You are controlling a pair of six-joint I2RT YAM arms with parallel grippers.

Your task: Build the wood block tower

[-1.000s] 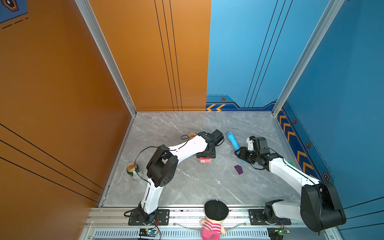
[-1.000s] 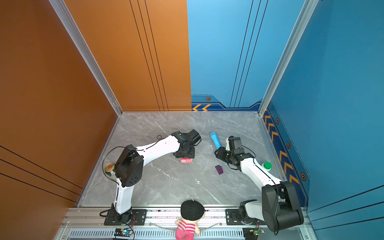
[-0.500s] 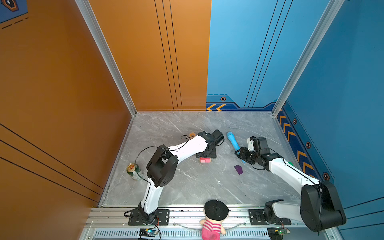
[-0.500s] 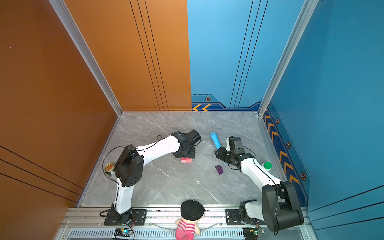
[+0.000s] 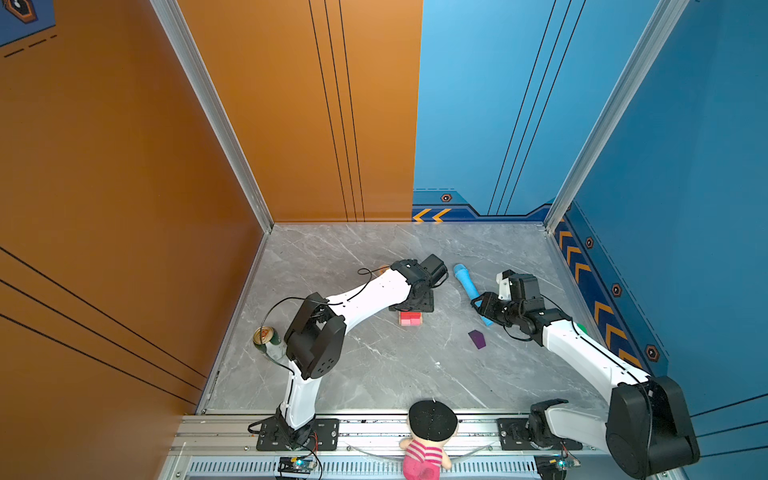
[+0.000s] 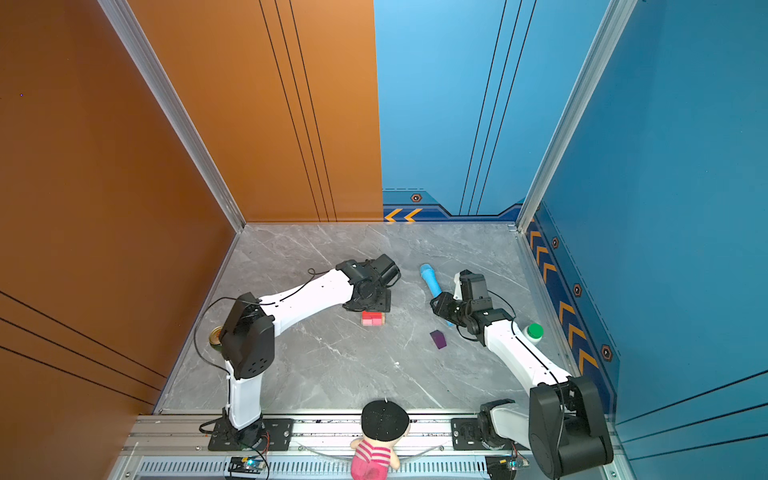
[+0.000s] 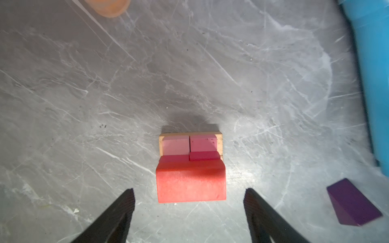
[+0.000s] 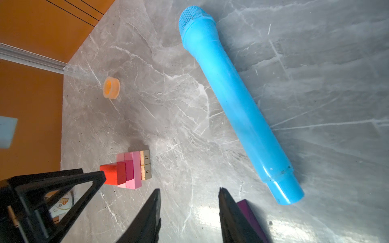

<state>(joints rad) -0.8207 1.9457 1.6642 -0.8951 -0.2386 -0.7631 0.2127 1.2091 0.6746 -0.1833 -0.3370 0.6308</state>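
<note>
Left gripper (image 7: 188,190) spread wide over the red brick (image 7: 190,183) on top of the wood block tower (image 5: 410,318), mid counter (image 5: 374,374). Right gripper (image 8: 188,189) spread too, holding nothing, beside the purple house-shaped piece (image 5: 476,339).

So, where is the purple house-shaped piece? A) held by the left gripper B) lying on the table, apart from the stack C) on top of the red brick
B: the purple piece lies on the table, away from the block stack.
</note>
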